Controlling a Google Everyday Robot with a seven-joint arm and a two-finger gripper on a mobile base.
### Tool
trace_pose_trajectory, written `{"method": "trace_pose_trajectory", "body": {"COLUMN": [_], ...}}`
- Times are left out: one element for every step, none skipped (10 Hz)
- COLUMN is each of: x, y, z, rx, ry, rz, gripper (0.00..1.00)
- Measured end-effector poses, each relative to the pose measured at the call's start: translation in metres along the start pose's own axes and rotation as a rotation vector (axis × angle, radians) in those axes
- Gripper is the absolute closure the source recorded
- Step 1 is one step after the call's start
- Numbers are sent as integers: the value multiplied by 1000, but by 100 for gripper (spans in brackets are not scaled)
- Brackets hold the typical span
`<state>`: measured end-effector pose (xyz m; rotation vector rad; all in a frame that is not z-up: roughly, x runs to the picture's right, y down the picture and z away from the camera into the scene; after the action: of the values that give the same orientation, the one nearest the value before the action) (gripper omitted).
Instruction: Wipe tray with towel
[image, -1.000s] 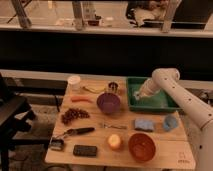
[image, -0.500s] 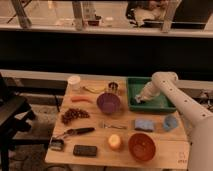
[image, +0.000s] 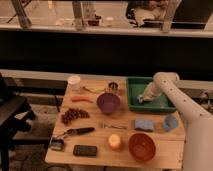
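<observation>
A green tray (image: 134, 86) sits at the back right of the wooden table. A pale towel (image: 146, 95) lies inside it, bunched under the gripper. My gripper (image: 142, 98) reaches down into the tray from the right on the white arm (image: 175, 100) and presses on the towel near the tray's middle.
On the table (image: 165, 150): a purple bowl (image: 108, 102) left of the tray, a small can (image: 113, 87), a white cup (image: 74, 82), a carrot (image: 81, 99), grapes (image: 74, 115), a fork (image: 112, 126), a blue sponge (image: 144, 124), a blue cup (image: 170, 122), an orange bowl (image: 142, 146), an orange (image: 115, 141), a phone (image: 85, 150). A black chair (image: 12, 115) stands left.
The gripper and towel have shifted slightly inside the tray, from its left part toward the middle.
</observation>
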<state>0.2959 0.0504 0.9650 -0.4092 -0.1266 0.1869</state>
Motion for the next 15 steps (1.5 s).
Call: {"method": "trace_pose_trajectory", "body": {"x": [9,18,29,37,47,55,64,77,84,88,93,96,95,91,87], "y": [-2,-6,-8,-10,-10,-11,-10,-9,-9,-10,-13,-13,-15,-17,-22], "z": [0,-3,-4,-7,-10,-14,-17,-22,-24,-25,-24,-23,-20,-13,-5], "rx": [3,8,11,16,20,24,28,31,35,37,41,39,39,37,36], "ry": [10,19,29,40,53,65,78,101,115,125,136,143,145,145,144], "rz": [16,31,47,63,78,91,103,124,136,145,152,158,157,151,143], "gripper": [100,100,100,100,100,100,100,100,100,100,100,100,100,100,100]}}
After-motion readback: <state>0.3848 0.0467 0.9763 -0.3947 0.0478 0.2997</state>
